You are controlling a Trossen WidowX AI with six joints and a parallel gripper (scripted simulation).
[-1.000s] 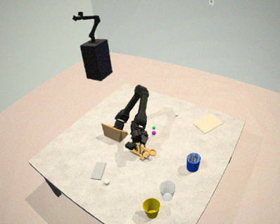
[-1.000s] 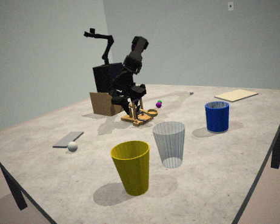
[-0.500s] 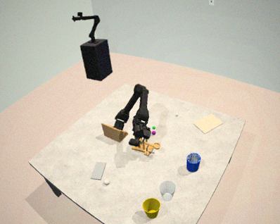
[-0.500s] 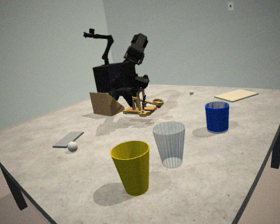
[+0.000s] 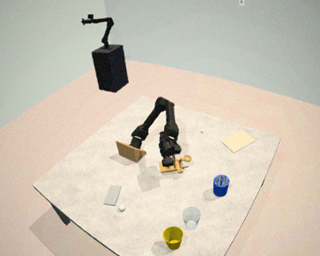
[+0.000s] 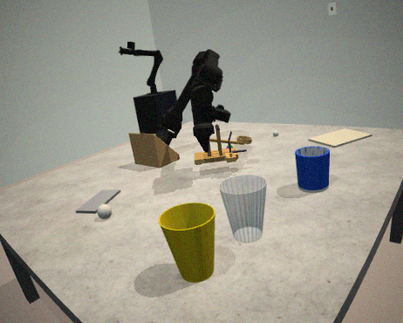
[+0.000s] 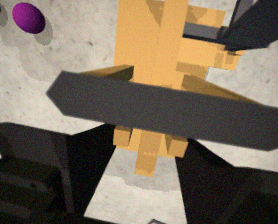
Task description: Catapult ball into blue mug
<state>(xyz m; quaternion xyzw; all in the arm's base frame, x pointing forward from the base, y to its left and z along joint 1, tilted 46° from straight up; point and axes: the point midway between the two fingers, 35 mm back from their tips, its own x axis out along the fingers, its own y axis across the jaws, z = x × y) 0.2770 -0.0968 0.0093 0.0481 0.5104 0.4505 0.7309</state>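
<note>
The catapult point(image 5: 166, 169) point(image 6: 202, 158) point(image 7: 142, 45) is gripped by the end effector point(image 5: 168, 164) point(image 6: 207, 150) point(image 7: 148, 127); if it is twisted unevenly, aim at the blue mug point(image 5: 220, 187) point(image 6: 312, 171) could be lost.

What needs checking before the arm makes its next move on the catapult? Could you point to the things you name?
1. Gripper point(image 5: 168, 164) point(image 6: 207, 150) point(image 7: 148, 127) closed on the catapult point(image 5: 167, 168) point(image 6: 215, 158) point(image 7: 145, 50): ok.
2. Ball in the catapult's cup point(image 5: 187, 158) point(image 6: 244, 140): not ok, none visible in it.
3. Blue mug point(image 5: 221, 186) point(image 6: 312, 169) upright: ok.
4. Clear cup point(image 5: 191, 218) point(image 6: 244, 209) and yellow cup point(image 5: 174, 238) point(image 6: 192, 244) standing apart from the catapult: ok.
5. Aim exactly on the blue mug: cannot tell.
6. Which ball to load: cannot tell; white point(image 5: 122, 208) point(image 6: 104, 211) and purple point(image 7: 28, 18) ones both show.
</note>
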